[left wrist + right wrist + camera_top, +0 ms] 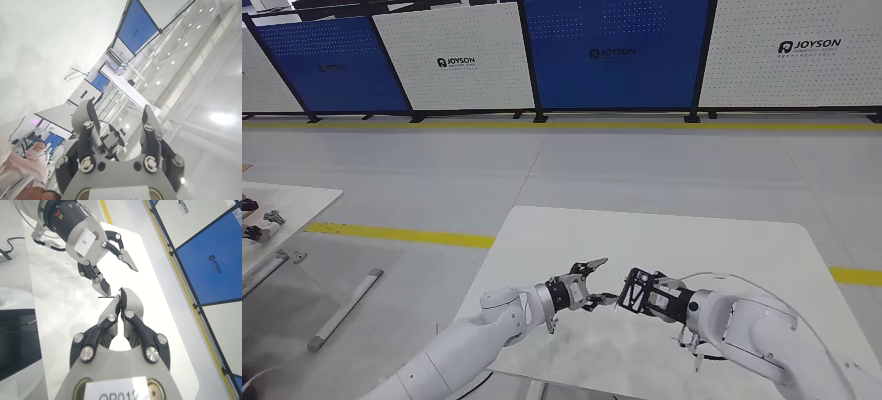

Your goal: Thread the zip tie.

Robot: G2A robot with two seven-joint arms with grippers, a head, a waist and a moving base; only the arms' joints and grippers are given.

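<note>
Two arms of mine meet over the near half of the white desk [692,250], coming in from its near edge with their tips facing each other.

My left gripper [122,282] is spread wide and holds nothing. One finger angles off toward the far edge. The other points at my right hand.

My right gripper [120,295] has its fingers pressed together, pinching the zip tie [105,297] at their very tips.

The zip tie is a thin black strip held up off the desk. A short straight length sticks out sideways from the pinch and passes just beside the tip of my left gripper's nearer finger. I cannot tell whether it touches that finger. A small black bit shows at the other side of my right fingertips.
</note>
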